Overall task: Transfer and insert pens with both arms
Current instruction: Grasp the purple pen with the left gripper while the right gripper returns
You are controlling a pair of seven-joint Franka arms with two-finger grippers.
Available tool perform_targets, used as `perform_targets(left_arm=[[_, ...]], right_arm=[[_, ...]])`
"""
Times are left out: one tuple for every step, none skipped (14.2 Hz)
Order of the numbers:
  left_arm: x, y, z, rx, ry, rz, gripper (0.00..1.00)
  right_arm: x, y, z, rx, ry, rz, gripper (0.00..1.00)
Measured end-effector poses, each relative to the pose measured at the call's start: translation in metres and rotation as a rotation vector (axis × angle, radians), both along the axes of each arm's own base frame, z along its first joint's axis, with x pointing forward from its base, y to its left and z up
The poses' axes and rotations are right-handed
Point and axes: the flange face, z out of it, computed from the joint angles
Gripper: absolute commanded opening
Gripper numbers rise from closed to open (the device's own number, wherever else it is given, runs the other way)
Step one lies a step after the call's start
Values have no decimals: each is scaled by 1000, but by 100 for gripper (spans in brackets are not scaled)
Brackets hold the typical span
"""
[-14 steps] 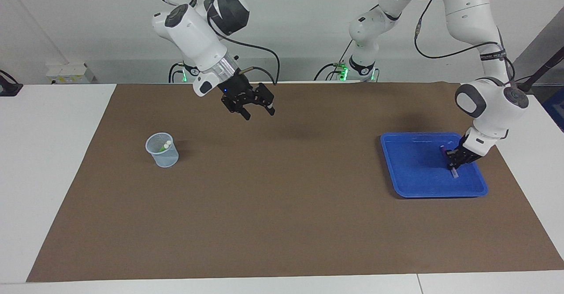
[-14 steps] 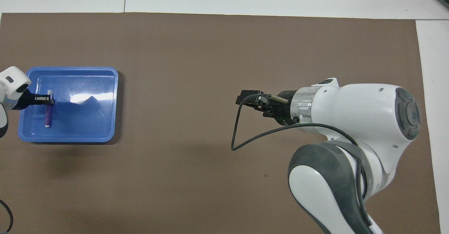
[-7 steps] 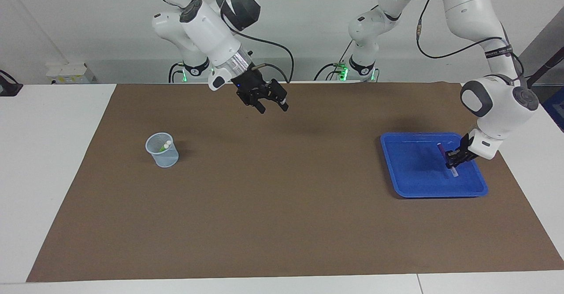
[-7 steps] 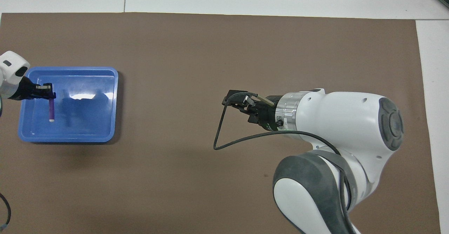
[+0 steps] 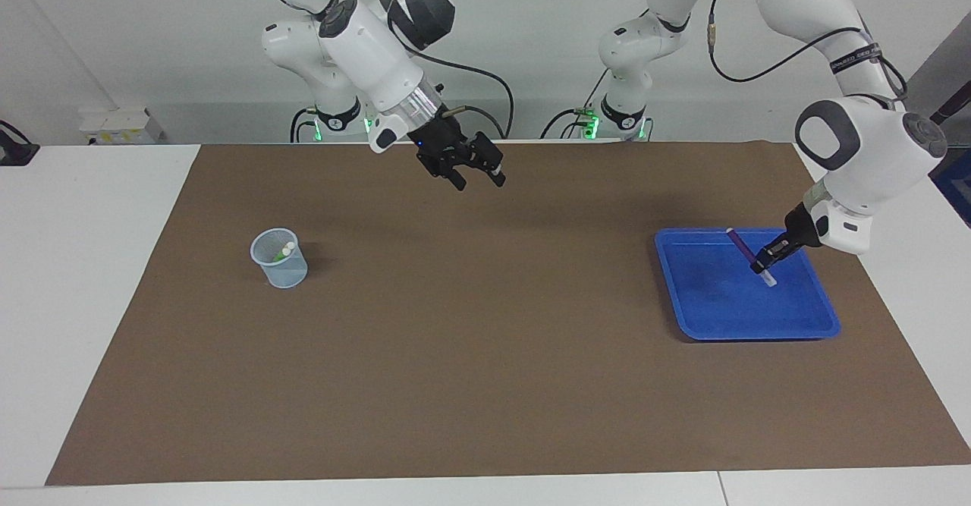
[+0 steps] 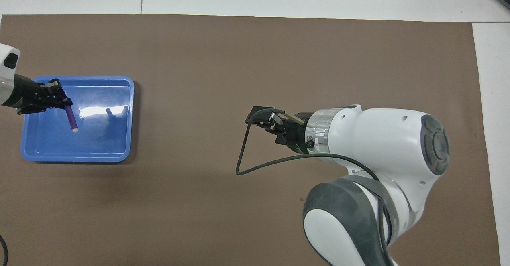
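My left gripper (image 5: 768, 258) is shut on the purple pen (image 5: 742, 249) and holds it tilted above the blue tray (image 5: 728, 316), its pale end pointing down at the tray floor. In the overhead view the pen (image 6: 71, 118) hangs from the left gripper (image 6: 59, 100) over the tray (image 6: 111, 146). My right gripper (image 5: 478, 180) is open and empty, up in the air over the mat's middle near the robots' edge; it also shows in the overhead view (image 6: 265, 118). Two pens with pale ends (image 5: 287, 249), one showing green, stand in a clear mesh cup (image 5: 279, 263).
A brown mat (image 5: 485, 385) covers the white table. The green-lit bases of my two arms stand at the robots' edge. A black cable loop (image 6: 243, 158) hangs from my right wrist. In the overhead view my right arm hides the cup.
My left gripper has lifted the purple pen off the tray floor and tilted it. My right gripper has moved toward the left arm's end of the table.
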Motion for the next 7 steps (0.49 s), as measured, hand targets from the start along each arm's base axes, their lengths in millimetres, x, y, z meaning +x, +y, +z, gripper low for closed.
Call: perform_targets(left_arm=[[-3, -9, 11, -25, 9, 54, 0], [-6, -18, 21, -51, 19, 110, 0], [-8, -27, 30, -79, 29, 171, 0], [-10, -36, 39, -104, 40, 229, 0], [-13, -46, 48, -127, 51, 291, 0], [-16, -57, 57, -144, 59, 351, 0], [-22, -70, 67, -156, 67, 405, 0]], right_arm=[[0, 0, 0, 0, 0, 0, 100], [0, 0, 0, 0, 0, -1, 100], [0, 0, 0, 0, 0, -1, 100], [0, -1, 0, 0, 0, -1, 100], [1, -1, 0, 0, 1, -2, 100], [1, -1, 0, 0, 1, -2, 100], [1, -1, 0, 0, 1, -3, 100]])
